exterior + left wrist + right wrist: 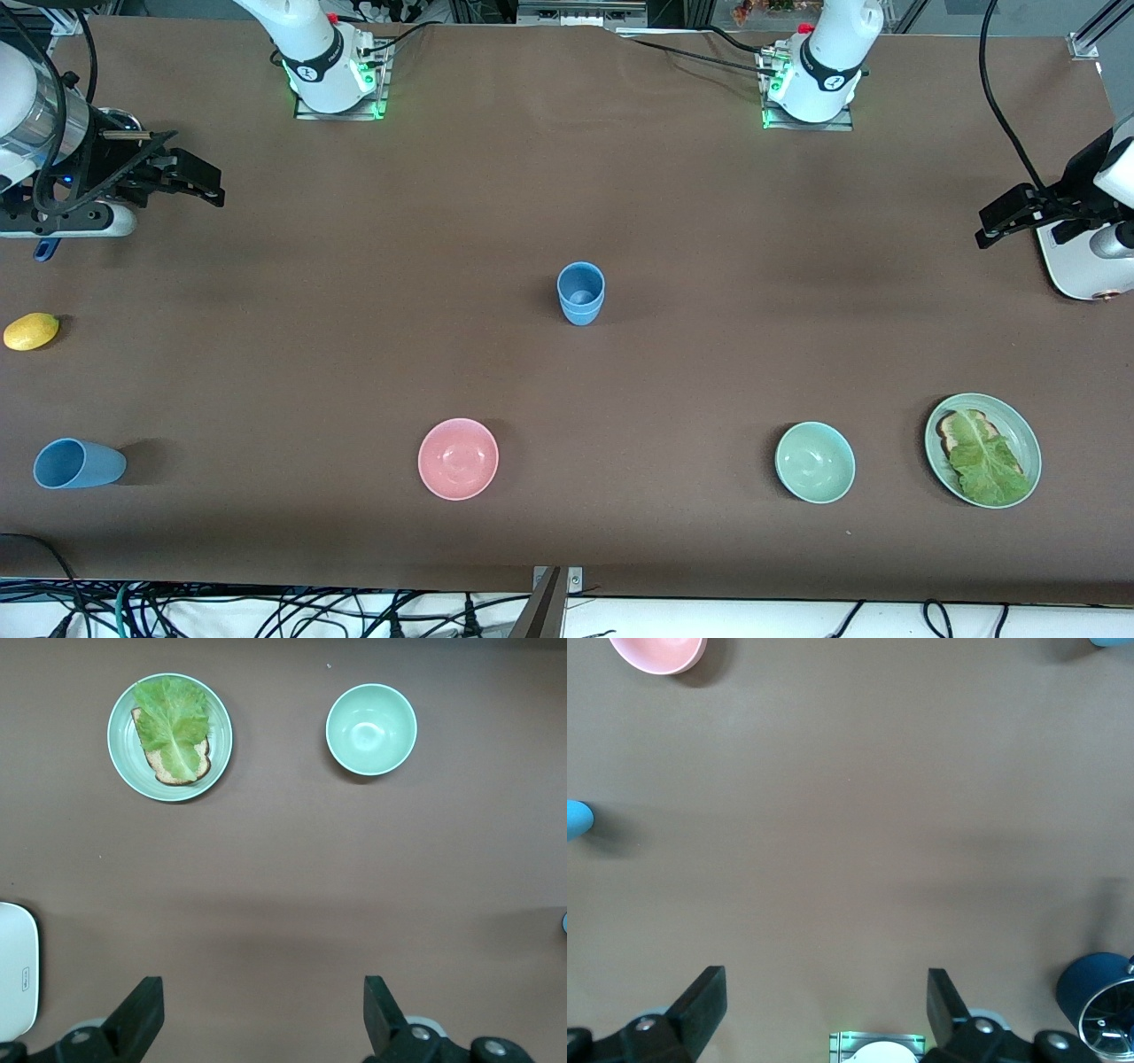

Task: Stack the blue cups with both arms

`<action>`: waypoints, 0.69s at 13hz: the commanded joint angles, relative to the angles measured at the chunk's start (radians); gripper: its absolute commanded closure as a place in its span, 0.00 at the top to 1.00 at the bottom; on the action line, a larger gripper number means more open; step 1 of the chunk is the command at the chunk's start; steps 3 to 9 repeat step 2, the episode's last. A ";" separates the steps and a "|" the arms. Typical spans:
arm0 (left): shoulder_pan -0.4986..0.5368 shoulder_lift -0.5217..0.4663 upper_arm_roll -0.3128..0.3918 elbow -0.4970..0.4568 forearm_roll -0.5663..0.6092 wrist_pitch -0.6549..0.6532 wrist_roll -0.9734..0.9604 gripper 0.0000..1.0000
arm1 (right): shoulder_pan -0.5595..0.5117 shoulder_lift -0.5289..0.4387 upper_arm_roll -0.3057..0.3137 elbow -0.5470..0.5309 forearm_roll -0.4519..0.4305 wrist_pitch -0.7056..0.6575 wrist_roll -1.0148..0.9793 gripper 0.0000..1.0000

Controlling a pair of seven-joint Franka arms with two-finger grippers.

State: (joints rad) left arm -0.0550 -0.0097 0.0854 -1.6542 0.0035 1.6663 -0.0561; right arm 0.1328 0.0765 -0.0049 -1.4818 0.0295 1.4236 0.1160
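One blue cup (pixel 581 294) stands upright at the table's middle. A second blue cup (pixel 78 463) lies on its side near the front edge at the right arm's end. My right gripper (pixel 208 182) is open and empty, in the air over bare table at its own end. In the right wrist view (pixel 824 1005) the upright cup (pixel 576 819) and the lying cup (pixel 1112 641) show only at the edges. My left gripper (pixel 992 226) is open and empty over bare table at its end, as the left wrist view (pixel 261 1019) also shows.
A pink bowl (pixel 458 458), a green bowl (pixel 815 462) and a green plate (pixel 1028 434) with toast and lettuce sit nearer the front camera. A lemon (pixel 31 330) lies at the right arm's end. A dark-blue pot (pixel 1094 997) sits near the right gripper. A white device (pixel 1085 266) lies under the left arm.
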 commanded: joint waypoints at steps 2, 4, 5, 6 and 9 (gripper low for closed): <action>-0.002 0.000 0.001 0.010 -0.019 -0.003 0.033 0.99 | 0.004 -0.014 0.000 -0.009 -0.010 -0.002 0.007 1.00; -0.002 0.000 0.001 0.010 -0.019 -0.003 0.033 0.99 | 0.004 -0.014 0.000 -0.009 -0.010 -0.002 0.007 1.00; -0.002 0.000 0.001 0.010 -0.019 -0.003 0.033 0.99 | 0.004 -0.014 0.000 -0.009 -0.010 -0.002 0.007 1.00; -0.002 0.000 0.001 0.010 -0.019 -0.003 0.033 0.99 | 0.004 -0.014 0.000 -0.009 -0.010 -0.002 0.007 1.00; -0.002 0.000 0.001 0.010 -0.019 -0.003 0.033 0.99 | 0.004 -0.014 0.000 -0.009 -0.010 -0.002 0.007 1.00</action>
